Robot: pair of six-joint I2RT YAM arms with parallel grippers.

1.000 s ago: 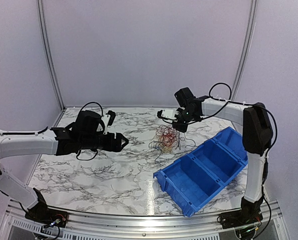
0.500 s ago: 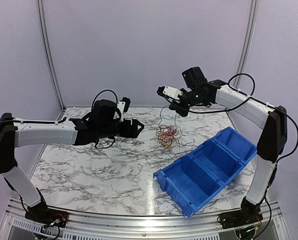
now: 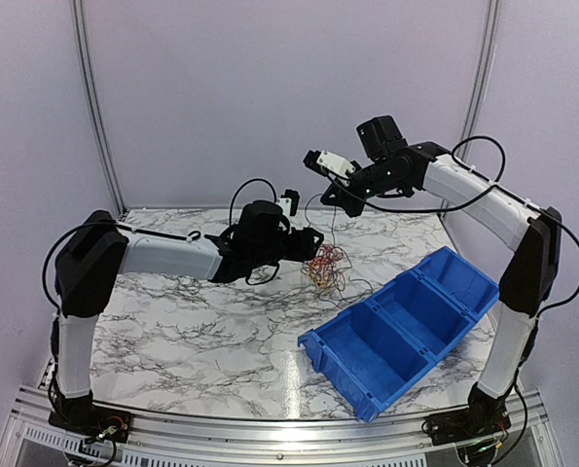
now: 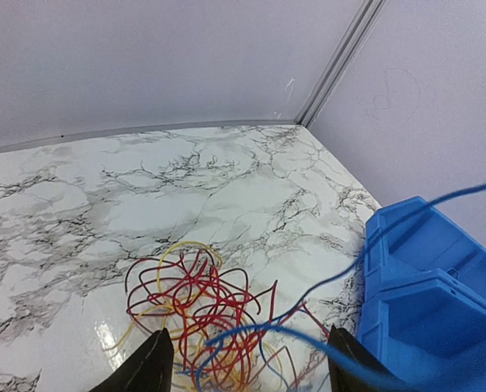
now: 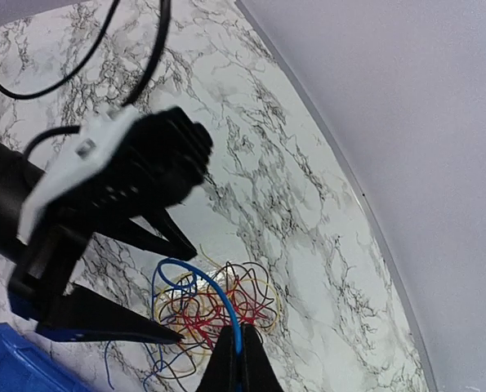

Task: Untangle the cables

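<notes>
The cables (image 3: 324, 265) lie as a tangle of thin red, yellow, black and blue wires on the marble table; the tangle also shows in the left wrist view (image 4: 195, 306) and the right wrist view (image 5: 218, 304). My right gripper (image 3: 337, 199) is raised above the tangle and shut on a blue wire (image 5: 218, 298) that runs down into it. The wire passes my left wrist camera as a blue line (image 4: 341, 273). My left gripper (image 3: 314, 239) is open, raised above the table at the tangle's left edge.
A blue bin (image 3: 398, 326) with three compartments stands at the right, close to the tangle. It also shows in the left wrist view (image 4: 434, 286). The table's back edge and the wall lie just behind the tangle.
My left arm has stretched rightwards to the tangle. My right gripper has risen and drawn the blue wire upwards.
</notes>
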